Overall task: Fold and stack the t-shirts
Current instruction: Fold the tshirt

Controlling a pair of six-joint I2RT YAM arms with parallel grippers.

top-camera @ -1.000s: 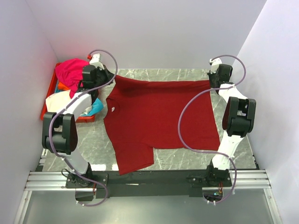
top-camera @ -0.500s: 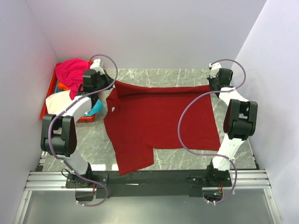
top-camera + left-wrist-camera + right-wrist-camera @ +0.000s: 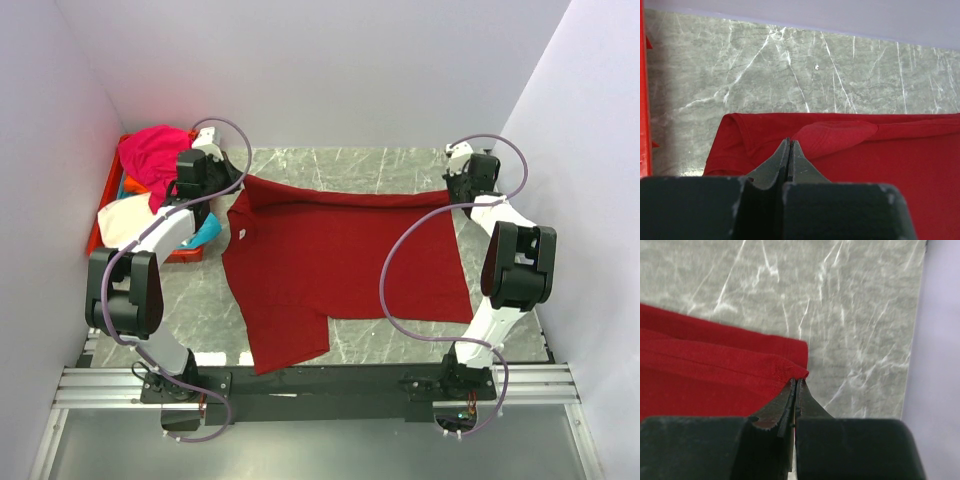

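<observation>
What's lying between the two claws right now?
The dark red t-shirt: its far edge spans from left claw to right claw, seen in the top view.

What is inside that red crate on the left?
Heaped t-shirts: magenta shirt on top, cream-white shirt beside, slivers of cyan shirt and orange shirt. The crate floor and anything deeper are covered.

Behind the large dark red cloth t-shirt (image 3: 340,250) a bare strip of the grey marble counter (image 3: 350,160) runs along the pale back wall (image 3: 300,70), open for passing. On the left the red plastic crate (image 3: 172,256), heaped with coloured shirts (image 3: 150,150), blocks the way. On the right only a narrow bare strip lies beside the pale side wall (image 3: 590,200).
</observation>
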